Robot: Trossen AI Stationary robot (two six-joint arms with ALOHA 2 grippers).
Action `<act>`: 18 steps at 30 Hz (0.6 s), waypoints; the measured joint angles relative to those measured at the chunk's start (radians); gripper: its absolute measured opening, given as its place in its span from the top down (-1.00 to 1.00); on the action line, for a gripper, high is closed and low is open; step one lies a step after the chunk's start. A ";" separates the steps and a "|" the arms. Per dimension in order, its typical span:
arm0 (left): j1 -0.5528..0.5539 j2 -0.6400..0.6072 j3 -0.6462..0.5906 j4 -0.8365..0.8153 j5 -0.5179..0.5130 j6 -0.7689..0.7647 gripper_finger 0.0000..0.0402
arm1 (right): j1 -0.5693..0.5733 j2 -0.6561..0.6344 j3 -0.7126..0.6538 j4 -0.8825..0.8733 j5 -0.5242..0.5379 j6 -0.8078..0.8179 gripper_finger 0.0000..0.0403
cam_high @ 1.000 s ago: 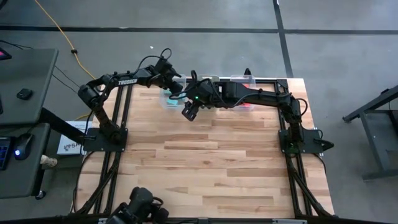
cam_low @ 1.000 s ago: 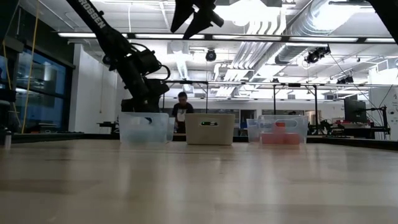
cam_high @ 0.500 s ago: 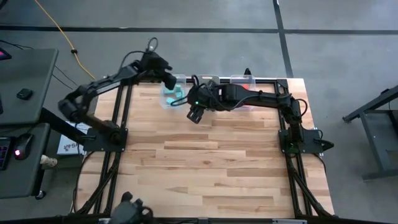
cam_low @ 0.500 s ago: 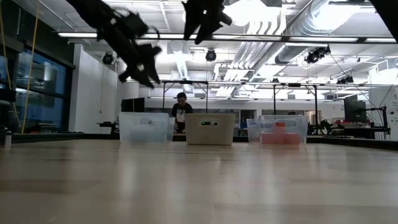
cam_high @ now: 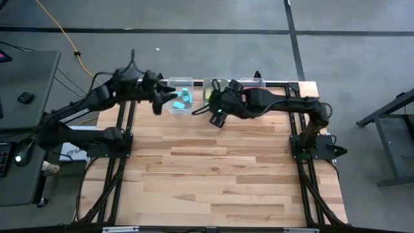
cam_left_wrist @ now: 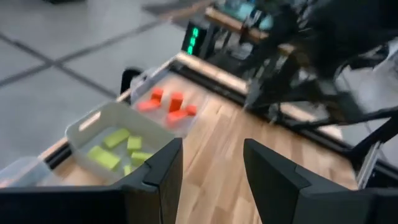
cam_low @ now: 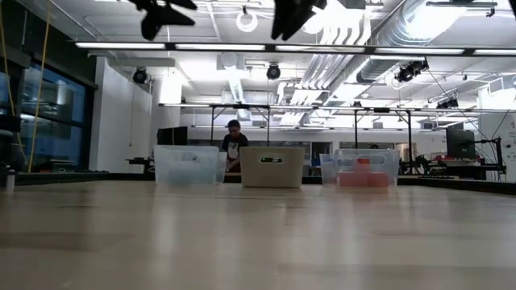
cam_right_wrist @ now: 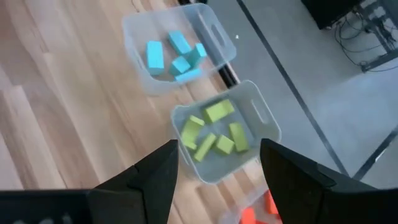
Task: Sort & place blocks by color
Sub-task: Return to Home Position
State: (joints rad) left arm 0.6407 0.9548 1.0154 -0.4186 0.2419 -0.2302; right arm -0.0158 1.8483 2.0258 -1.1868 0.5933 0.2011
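1. Light wooden surface [cam_high: 213, 181]: carries three plastic rectangular bins in a row along its far edge. The near part holds no loose blocks.
2. Left clear bin [cam_right_wrist: 214, 28]: holds the light blue blocks [cam_right_wrist: 171, 55], several cubes and short bars lying loose on its floor.
3. Middle opaque grey-beige bin [cam_right_wrist: 264, 121]: holds the lime green blocks [cam_right_wrist: 211, 134], about five, lying flat and close together.
4. Right clear bin [cam_high: 252, 81]: holds the red-orange blocks [cam_left_wrist: 169, 106], bunched in one group. In the high view the right arm partly covers this bin.
5. Left gripper [cam_left_wrist: 211, 158]: raised well above the surface at the far left, just beside the outer side of the left clear bin. The jaws are spread with a clear gap between them and nothing in it.
6. Right gripper [cam_right_wrist: 217, 155]: raised above the surface just in front of the middle opaque bin, arm stretched along the row of bins. The jaws are spread and hold nothing.
7. Low view: both grippers show only at the top edge, high over the bins.
8. Person [cam_low: 234, 141]: stands in the room beyond the far edge, seen between the left and middle bins.
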 joint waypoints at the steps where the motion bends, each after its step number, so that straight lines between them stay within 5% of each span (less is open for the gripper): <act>1: -0.035 -0.034 -0.017 0.016 -0.032 -0.015 0.26 | -0.007 -0.033 -0.043 0.025 -0.003 -0.004 -0.08; 6: -0.186 -0.210 -0.110 0.018 -0.174 -0.060 0.26 | -0.043 -0.217 -0.307 0.240 -0.080 -0.047 -0.08; 11: -0.300 -0.364 -0.206 0.021 -0.217 -0.055 0.26 | -0.063 -0.379 -0.550 0.521 -0.214 -0.086 -0.08; 18: -0.383 -0.580 -0.352 0.087 -0.266 -0.083 0.26 | -0.074 -0.549 -0.766 0.688 -0.236 -0.054 -0.08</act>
State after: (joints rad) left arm 0.2581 0.3745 0.6632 -0.3319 -0.0242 -0.3136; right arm -0.0895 1.2990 1.2594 -0.4990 0.3570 0.1470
